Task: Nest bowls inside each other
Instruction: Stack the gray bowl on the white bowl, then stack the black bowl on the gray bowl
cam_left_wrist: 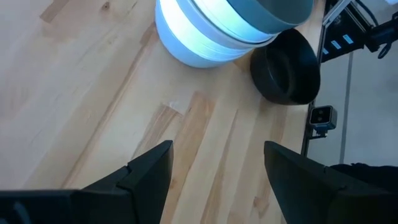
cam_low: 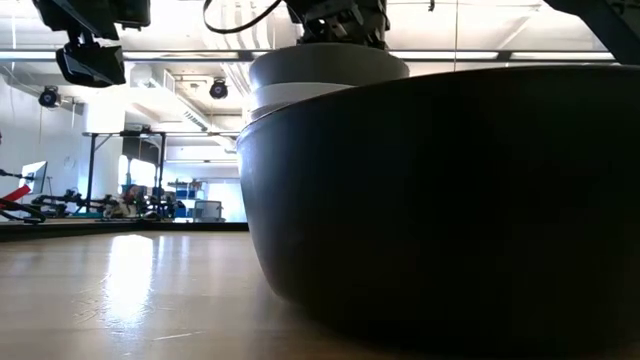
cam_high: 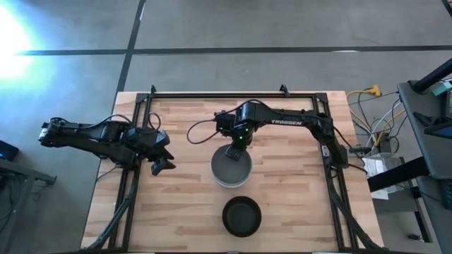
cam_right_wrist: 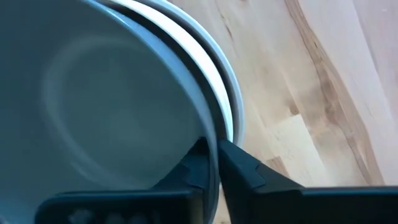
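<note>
My right claw (cam_right_wrist: 214,163) pinches the grey bowl's (cam_high: 232,165) rim atop the stack; I should release only once it sits level, left claw (cam_left_wrist: 214,171) apart.

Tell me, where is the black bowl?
In the high view the black bowl sits alone near the table's front edge, just in front of the stack of nested bowls, not touching it.

In the low view, the big black round bowl (cam_low: 440,200) fills the right and lower frame, cut off by both edges, and hides all but the top of the stack of nested white and grey bowls (cam_low: 325,75). How many bowls the stack holds cannot be told. The far room at lower left is too small to read.
</note>
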Robot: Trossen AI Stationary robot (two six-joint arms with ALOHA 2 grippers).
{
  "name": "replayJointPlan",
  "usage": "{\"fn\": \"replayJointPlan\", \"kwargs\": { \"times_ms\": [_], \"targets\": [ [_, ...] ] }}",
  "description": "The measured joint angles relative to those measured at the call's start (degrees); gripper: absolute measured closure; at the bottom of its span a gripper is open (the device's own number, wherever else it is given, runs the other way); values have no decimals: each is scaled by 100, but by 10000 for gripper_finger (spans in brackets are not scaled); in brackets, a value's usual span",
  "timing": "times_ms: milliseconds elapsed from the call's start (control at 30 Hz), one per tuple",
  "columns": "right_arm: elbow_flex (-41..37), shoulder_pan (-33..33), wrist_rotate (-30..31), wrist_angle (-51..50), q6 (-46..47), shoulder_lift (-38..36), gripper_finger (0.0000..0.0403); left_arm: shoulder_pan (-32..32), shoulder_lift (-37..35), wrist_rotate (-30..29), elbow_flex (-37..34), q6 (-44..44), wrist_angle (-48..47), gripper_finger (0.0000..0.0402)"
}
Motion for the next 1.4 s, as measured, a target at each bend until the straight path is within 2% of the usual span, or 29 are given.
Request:
{"fn": "replayJointPlan", "kwargs": {
  "times_ms": [300,500,700,933,1233,1400],
  "targets": [
    [55,4,3,0,2,-177,292,0,6,45,-26,-11,45,166],
    [132,15,41,195,194,-423,274,0,7,47,-50,-138,173,166],
    [137,101,16,1051,147,-629,301,0,47,47,-59,-142,213,166],
    [17,56,-263,1390,-305,-550,388,-2,113,47,-70,-146,393,166],
    [-547,-76,-241,1544,-321,-461,394,-6,152,49,-70,-159,452,166],
    [-572,-76,-144,1533,-306,-463,394,-9,133,51,-70,-270,453,166]
  ]
}}
